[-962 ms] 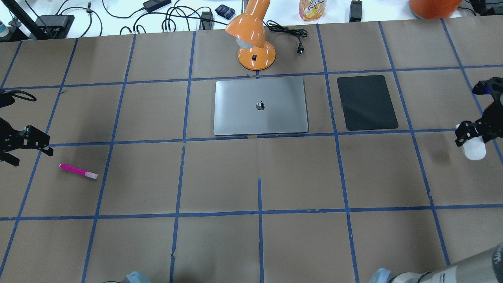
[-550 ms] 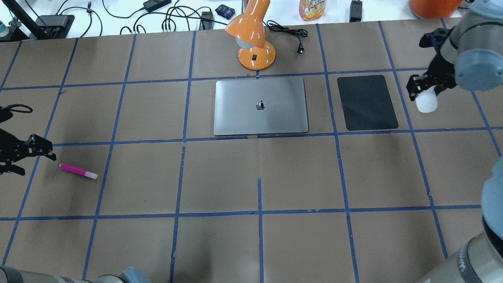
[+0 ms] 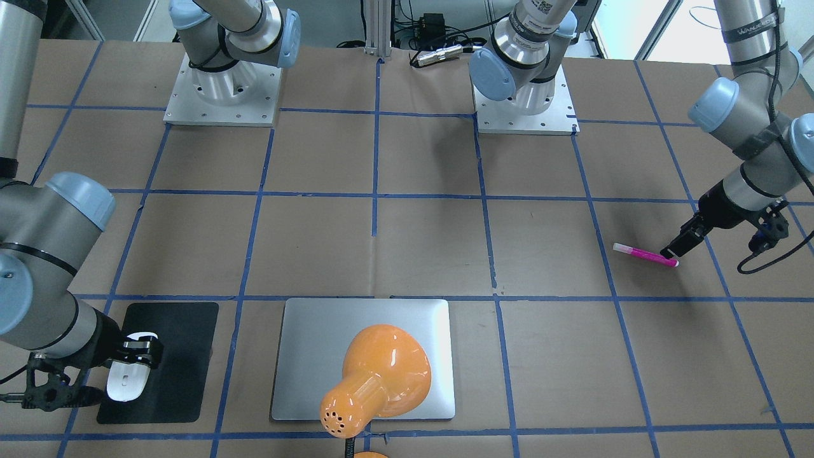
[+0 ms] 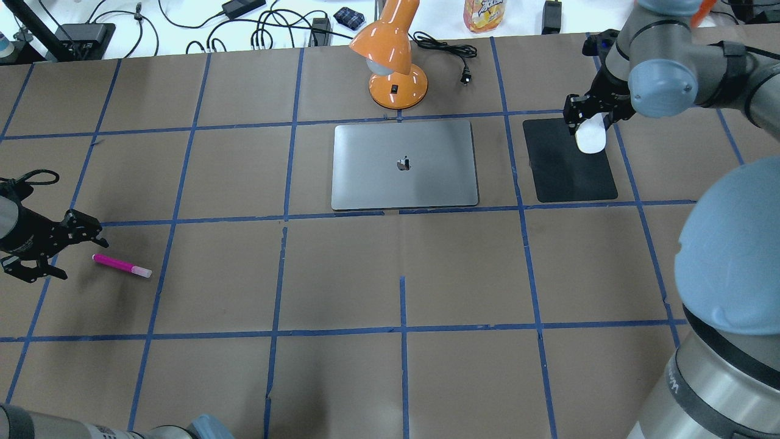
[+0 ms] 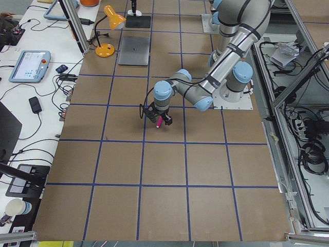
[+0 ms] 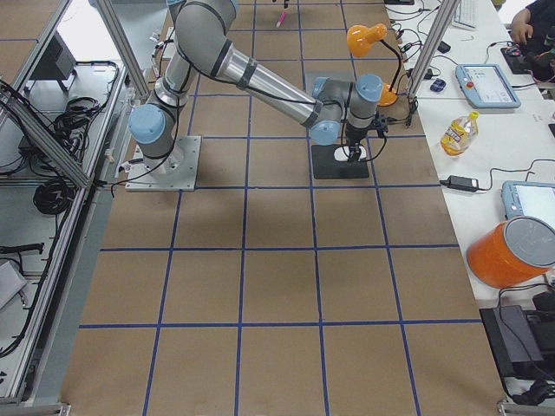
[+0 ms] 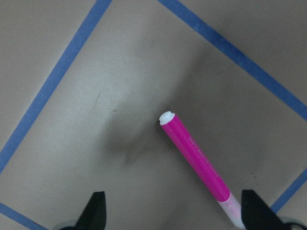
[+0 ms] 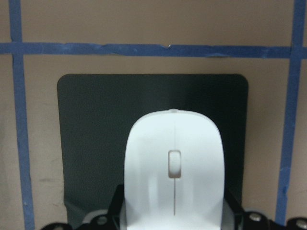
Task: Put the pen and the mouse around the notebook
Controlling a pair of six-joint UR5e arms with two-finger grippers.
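The white mouse [image 4: 591,140] [image 8: 173,163] hangs over the far right part of the black pad [image 4: 567,177], with my right gripper [image 4: 590,124] shut on its sides; whether it touches the pad I cannot tell. The silver-grey notebook [image 4: 403,164] [image 3: 305,356] lies flat in the middle, to the left of the pad. The magenta pen [image 4: 122,266] [image 7: 194,160] lies on the paper at the near left. My left gripper [image 4: 84,261] [image 7: 175,213] stands open just over the pen's magenta body, not touching it.
An orange desk lamp [image 4: 396,85] stands just behind the notebook, its cord and plug [image 4: 466,76] to the right. A yellow bottle [image 4: 484,13] and cables lie on the white bench beyond. Blue tape lines cross the brown table.
My right arm has carried the mouse from the table's right edge, back and leftward, to over the black pad. The left gripper has crept right toward the pen. The pen has not moved.
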